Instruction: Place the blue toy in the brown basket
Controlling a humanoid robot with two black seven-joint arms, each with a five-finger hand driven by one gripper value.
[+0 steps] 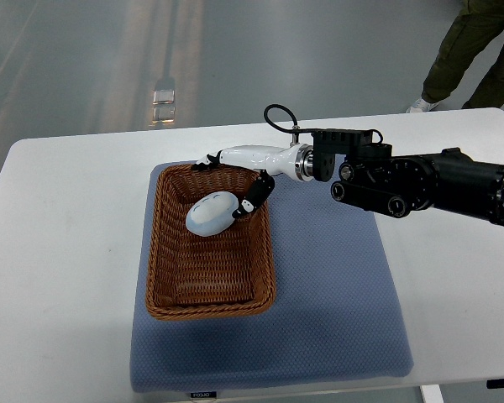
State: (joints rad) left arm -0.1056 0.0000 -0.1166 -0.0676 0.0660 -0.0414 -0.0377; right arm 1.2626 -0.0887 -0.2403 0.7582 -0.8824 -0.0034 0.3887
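Observation:
The pale blue egg-shaped toy (pixel 210 215) lies inside the brown wicker basket (pixel 155 252), in its far half. My right hand (pixel 235 180), white with black fingertips, reaches in from the right over the basket's far rim. Its fingers (pixel 252 201) bend down and touch the toy's right end. The thumb (pixel 206 161) points left along the rim, apart from the toy. The hand does not close around the toy. The left arm does not show.
The basket stands on a blue-grey mat (pixel 336 294) on a white table (pixel 67 235). A person's legs (pixel 470 50) stand beyond the table's far right corner. A small shiny object (pixel 163 102) lies on the floor behind the table.

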